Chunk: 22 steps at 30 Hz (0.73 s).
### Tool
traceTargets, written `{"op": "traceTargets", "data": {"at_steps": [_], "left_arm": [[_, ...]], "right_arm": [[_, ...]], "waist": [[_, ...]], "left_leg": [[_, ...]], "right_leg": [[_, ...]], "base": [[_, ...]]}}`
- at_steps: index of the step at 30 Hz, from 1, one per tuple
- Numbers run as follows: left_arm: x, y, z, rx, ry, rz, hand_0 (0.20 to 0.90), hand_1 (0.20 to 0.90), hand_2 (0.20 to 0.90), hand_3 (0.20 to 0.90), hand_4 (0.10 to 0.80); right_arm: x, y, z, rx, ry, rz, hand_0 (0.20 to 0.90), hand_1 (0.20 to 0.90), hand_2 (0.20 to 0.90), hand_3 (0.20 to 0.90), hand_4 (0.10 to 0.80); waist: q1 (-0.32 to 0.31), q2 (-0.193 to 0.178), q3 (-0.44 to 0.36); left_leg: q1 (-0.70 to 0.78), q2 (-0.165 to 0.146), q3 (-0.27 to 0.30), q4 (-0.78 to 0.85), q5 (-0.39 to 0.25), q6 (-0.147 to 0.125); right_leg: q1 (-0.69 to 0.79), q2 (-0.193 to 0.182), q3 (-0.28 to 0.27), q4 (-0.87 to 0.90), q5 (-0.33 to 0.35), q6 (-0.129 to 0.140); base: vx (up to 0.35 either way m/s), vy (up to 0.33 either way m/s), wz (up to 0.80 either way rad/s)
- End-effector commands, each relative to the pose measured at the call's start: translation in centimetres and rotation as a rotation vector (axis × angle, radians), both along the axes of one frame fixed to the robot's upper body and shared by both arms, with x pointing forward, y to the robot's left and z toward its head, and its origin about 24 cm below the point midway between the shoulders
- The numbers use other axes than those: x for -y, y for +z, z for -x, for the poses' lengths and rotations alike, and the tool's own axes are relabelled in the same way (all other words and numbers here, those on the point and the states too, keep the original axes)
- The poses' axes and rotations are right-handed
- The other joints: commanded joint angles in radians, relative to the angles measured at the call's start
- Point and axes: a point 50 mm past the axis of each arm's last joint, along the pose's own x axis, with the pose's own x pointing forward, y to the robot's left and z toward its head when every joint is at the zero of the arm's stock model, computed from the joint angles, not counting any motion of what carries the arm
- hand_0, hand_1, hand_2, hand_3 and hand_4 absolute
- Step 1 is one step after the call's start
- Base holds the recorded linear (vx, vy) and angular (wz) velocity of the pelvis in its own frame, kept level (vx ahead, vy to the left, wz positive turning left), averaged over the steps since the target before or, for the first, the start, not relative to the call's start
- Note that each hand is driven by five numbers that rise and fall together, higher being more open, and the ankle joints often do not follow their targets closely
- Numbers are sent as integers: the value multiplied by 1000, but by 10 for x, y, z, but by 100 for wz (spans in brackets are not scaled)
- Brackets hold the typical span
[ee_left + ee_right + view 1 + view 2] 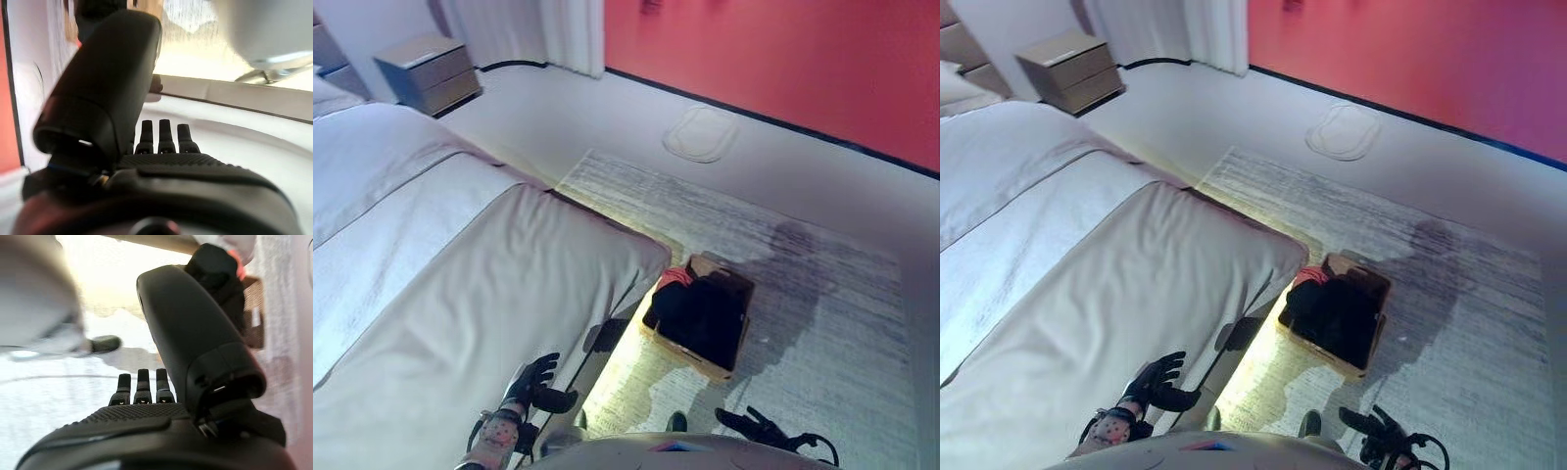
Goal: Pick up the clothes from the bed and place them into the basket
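A shallow tan basket (736,290) stands on the rug beside the foot of the bed, with dark clothes (700,313) and a red piece (674,278) piled inside; the dark clothes (220,274) also show past my right hand. My left hand (532,382) hovers over the bed's near corner, fingers straight, holding nothing. My right hand (756,427) hangs low over the rug, near the basket's closest side, also open and empty. The bed (460,294) shows only smooth beige and white covers, with no loose garment on it.
A grey nightstand (428,71) stands at the far left by white curtains (573,34). A pale striped rug (803,264) covers the floor right of the bed. A flat oval white object (701,133) lies on the floor before the red wall.
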Motion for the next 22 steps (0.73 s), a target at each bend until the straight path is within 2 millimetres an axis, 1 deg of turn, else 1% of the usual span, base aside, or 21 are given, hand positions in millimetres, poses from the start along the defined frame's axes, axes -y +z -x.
{"op": "traceTargets", "data": {"at_steps": [1,3,7,10,15,17,22], "left_arm": [[9,0,-15,0,-27,26,900,900,900,900,800],[10,-1,-13,-24,-36,37,900,900,900,900,800],[13,-2,-15,-49,-49,68,900,900,900,900,800],[15,-3,-13,-80,-62,111,900,900,900,900,800],[13,-5,-7,-102,-61,112,900,900,900,900,800],[11,-6,-3,-120,-34,141,900,900,900,900,800],[7,-7,1,-118,-13,133,900,900,900,900,800]], "right_arm": [[10,8,-33,79,105,23,900,900,900,900,800],[7,8,-36,70,165,39,900,900,900,900,800],[4,8,-42,65,208,40,900,900,900,900,800],[3,7,-40,52,171,-3,900,900,900,900,800],[2,5,-34,24,132,-23,900,900,900,900,800],[4,6,-35,32,126,0,900,900,900,900,800],[5,6,-34,36,137,25,900,900,900,900,800]], "waist": [[-9,41,21],[-18,40,22],[-25,42,26],[-27,44,28],[-21,46,26],[-19,49,22],[-19,53,17]], "left_leg": [[-23,-3,18,15,-35,11],[-14,-2,27,15,-39,13],[-6,-1,32,18,-45,18],[2,-4,32,19,-49,21],[14,-6,24,18,-55,24],[17,-7,21,17,-55,24],[22,-8,18,16,-58,25]], "right_leg": [[81,35,-8,88,-109,28],[81,36,5,93,-109,29],[73,36,17,107,-111,29],[76,35,18,111,-112,29],[84,31,12,112,-113,29],[86,30,10,110,-112,29],[89,28,8,108,-112,30]], "base": [[-8,59,-28],[-9,44,-34],[-22,33,-7],[0,0,0],[13,2,1],[17,7,-1],[0,0,0]]}}
